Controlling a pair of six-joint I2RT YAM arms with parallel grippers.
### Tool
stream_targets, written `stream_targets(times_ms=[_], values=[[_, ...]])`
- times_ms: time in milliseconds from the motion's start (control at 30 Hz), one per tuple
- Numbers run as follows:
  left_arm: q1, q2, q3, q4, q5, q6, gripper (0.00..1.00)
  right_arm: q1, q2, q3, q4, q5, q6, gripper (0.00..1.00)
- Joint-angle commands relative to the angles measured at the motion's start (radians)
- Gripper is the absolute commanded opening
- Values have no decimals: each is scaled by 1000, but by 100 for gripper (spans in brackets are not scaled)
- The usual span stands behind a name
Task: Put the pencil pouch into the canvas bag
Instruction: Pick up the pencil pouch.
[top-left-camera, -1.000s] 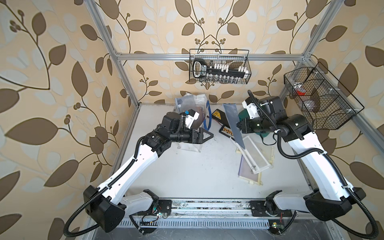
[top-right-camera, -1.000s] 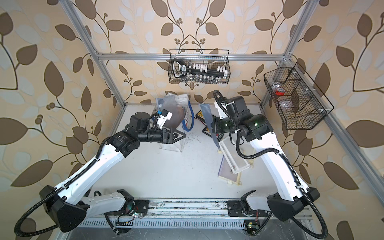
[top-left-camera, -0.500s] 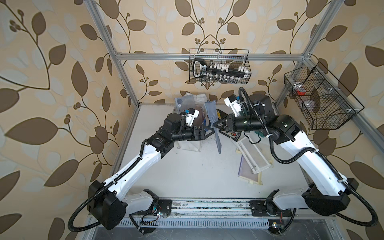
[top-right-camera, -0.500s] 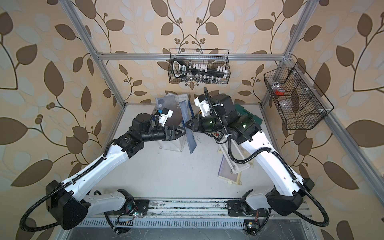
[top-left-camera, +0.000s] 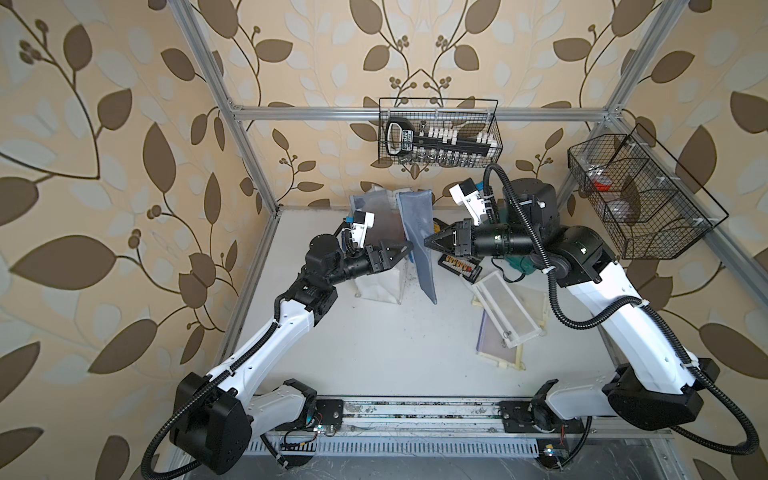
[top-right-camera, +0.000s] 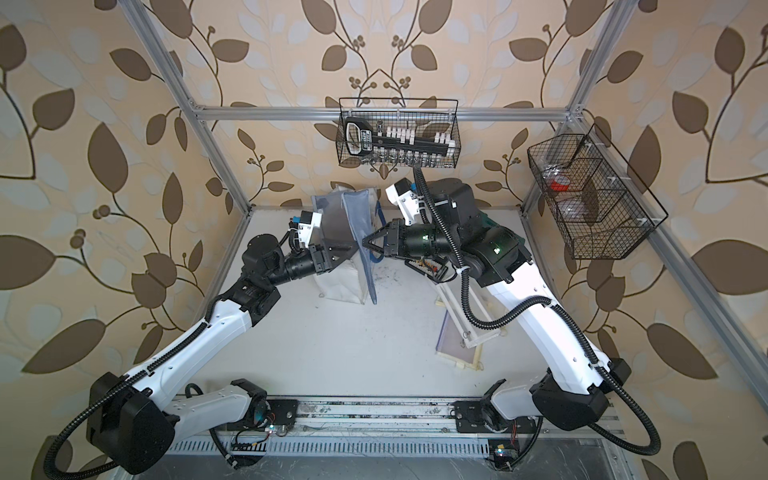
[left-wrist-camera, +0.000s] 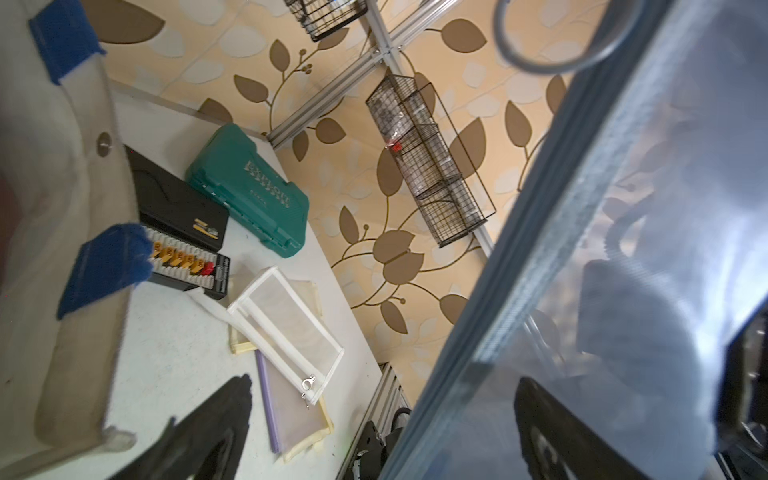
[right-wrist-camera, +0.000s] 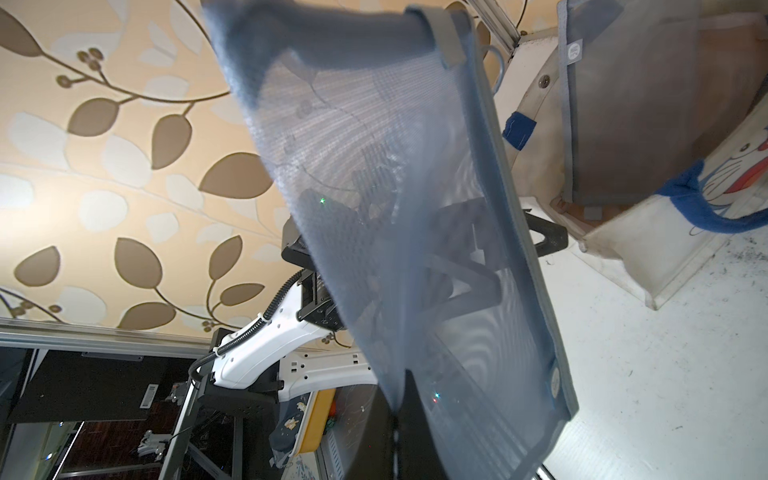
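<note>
My right gripper is shut on a grey-blue mesh pencil pouch, holding it on edge beside the canvas bag. In the right wrist view the pencil pouch fills the middle, pinched in my right gripper. The canvas bag is white with blue handles, and a grey pouch stands in it. My left gripper is open against the bag's rim, with the pencil pouch edge between its fingers.
A green tool case and a black bit set lie to the right of the bag. A white mesh pouch lies on a stack of other pouches at the right. Wire baskets hang on the back wall and the right wall.
My right gripper has carried the pencil pouch leftwards from over the pouch stack to the canvas bag. My left gripper stayed open near the bag's rim.
</note>
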Motion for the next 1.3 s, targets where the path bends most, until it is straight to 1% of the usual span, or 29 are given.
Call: stream_targets(times_ms=[0,67,133,233,300,333,400,500,667,700,800,933,967,1100,1200,1233,1267], values=[[7,-7,25,179,120,-62,99,11,-13,22,-6,-48,-1,0],[7,18,22,290,150,-128,99,15,-12,29,-7,-54,1,0],[7,38,25,359,163,-177,99,18,-7,40,-5,-57,2,0],[7,53,37,394,162,-195,97,20,-4,50,-2,-66,5,0],[6,66,52,398,168,-196,93,22,-4,47,0,-68,7,0],[6,72,60,401,174,-197,89,22,-4,46,4,-69,8,0],[6,81,71,403,178,-199,77,22,-4,47,7,-72,8,0],[6,86,79,403,173,-200,70,22,-4,41,15,-75,8,0],[6,79,87,386,173,-190,54,22,-9,15,47,-80,19,0],[6,77,84,381,173,-185,49,22,-9,15,47,-80,20,0],[6,69,84,362,172,-175,24,22,-3,18,48,-75,17,0],[7,48,82,303,157,-133,3,22,3,26,43,-70,12,0],[7,41,84,274,152,-117,0,22,6,28,40,-68,8,0],[17,7,95,151,131,-41,0,17,25,49,3,-52,-15,0],[59,-36,100,21,89,10,0,0,34,70,-51,-15,-42,0],[73,-51,105,-42,66,39,0,-7,37,80,-78,4,-53,5],[83,-65,130,-159,36,107,0,-18,39,91,-109,31,-65,15]])
